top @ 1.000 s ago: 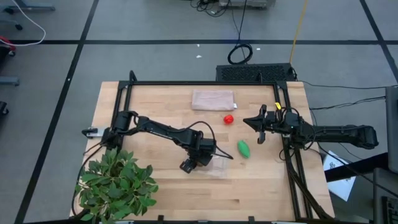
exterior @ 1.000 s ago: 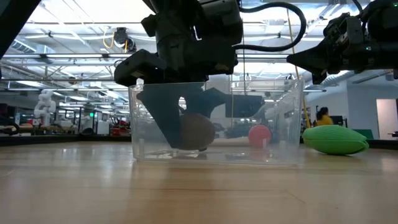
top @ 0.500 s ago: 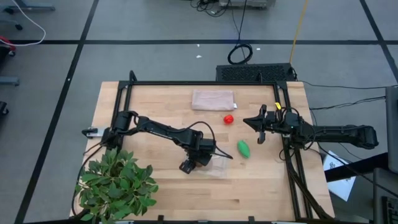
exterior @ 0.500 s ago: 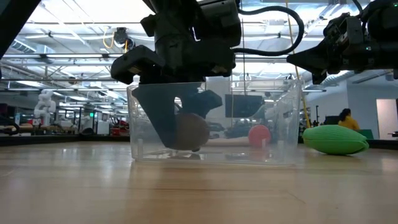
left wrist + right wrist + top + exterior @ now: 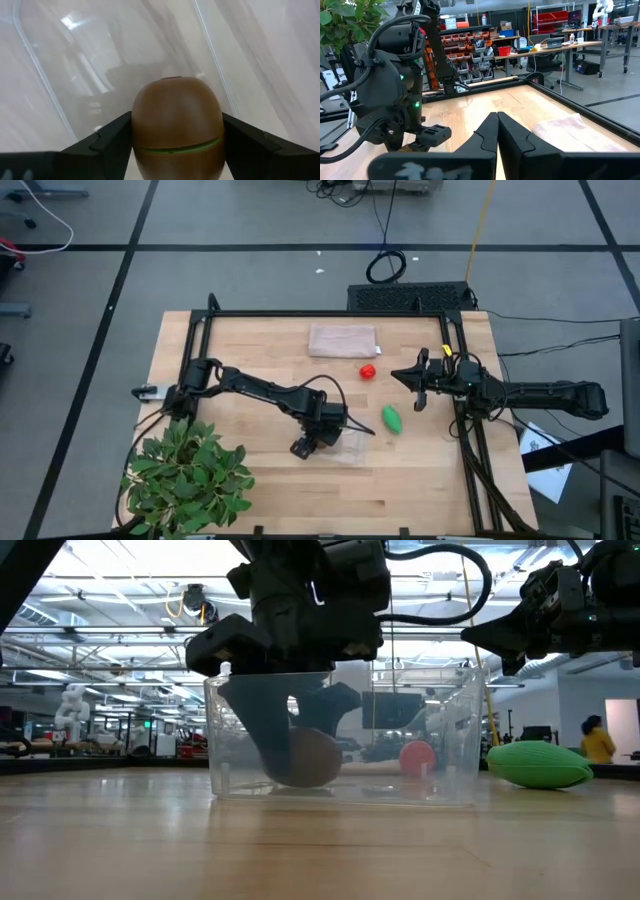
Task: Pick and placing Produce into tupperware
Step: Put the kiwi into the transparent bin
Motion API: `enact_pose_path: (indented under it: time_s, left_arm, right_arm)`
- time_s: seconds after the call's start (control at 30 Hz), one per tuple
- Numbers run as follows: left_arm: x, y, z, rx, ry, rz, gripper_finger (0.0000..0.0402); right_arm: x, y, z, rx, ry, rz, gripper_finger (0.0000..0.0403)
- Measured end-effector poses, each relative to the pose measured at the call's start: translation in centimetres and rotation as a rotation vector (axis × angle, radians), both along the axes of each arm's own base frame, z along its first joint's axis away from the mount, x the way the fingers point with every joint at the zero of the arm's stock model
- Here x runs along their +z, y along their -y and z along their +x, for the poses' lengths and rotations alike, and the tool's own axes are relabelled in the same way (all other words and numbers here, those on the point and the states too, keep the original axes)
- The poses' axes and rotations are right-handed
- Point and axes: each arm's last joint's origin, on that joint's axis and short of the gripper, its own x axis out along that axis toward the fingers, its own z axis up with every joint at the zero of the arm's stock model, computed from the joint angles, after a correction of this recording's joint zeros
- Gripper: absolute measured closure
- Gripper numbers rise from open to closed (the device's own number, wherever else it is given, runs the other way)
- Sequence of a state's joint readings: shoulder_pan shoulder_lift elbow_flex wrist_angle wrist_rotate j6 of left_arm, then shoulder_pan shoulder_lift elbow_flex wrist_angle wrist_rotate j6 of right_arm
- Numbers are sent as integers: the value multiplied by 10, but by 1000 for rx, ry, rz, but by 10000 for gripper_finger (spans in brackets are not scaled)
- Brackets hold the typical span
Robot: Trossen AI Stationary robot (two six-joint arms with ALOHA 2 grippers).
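Note:
My left gripper [image 5: 322, 430] reaches down into the clear tupperware [image 5: 352, 444] and is part open around the brown kiwi [image 5: 306, 758]. In the left wrist view the kiwi [image 5: 177, 120] fills the space between my two dark fingers, over the container's clear floor. The small red fruit [image 5: 368, 370] lies on the table beyond the tupperware. The green oval [image 5: 391, 419] lies on its side just right of the tupperware. My right gripper [image 5: 418, 384] waits shut above the table's right side, near both fruits. My left gripper has the kiwi between its two fingers [image 5: 110, 137], one on each side of its body [image 5: 145, 125]. The fingers come slanting down from above into the tupperware. The kiwi sits low inside the container [image 5: 306, 780]; whether it rests on the floor I cannot tell.
A pinkish-beige flat cloth [image 5: 342, 340] lies near the table's far edge. A leafy potted plant [image 5: 188, 478] stands at the near left corner. A black frame [image 5: 330, 313] borders the far edge and both sides of the table. Bare wood [image 5: 410, 480] shows near the front.
My left gripper, now open a little wider around the kiwi, has swayed slightly sideways inside the tupperware and come back. The kiwi now sits a little lower, closer to the container's floor.

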State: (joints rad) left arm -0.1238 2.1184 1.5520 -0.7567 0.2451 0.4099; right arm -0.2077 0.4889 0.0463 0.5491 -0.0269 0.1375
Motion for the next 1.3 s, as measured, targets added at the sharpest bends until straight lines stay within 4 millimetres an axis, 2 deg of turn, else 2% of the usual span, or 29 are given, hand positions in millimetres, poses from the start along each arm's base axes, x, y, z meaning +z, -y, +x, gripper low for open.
enact_pose_path:
  time_s: [0.3,0.7,1.03,1.3]
  left_arm:
    - [6,0,-1,3,-20,7,130]
    - [50,0,15,3,53,22,130]
    - [42,-1,9,-14,-1,0,131]
    - [32,5,4,-26,-28,-1,172]
  right_arm:
    - [0,0,0,-1,0,0,403]
    - [0,0,0,0,0,0,403]
    - [0,0,0,-1,0,0,403]
    - [0,0,0,-1,0,0,403]
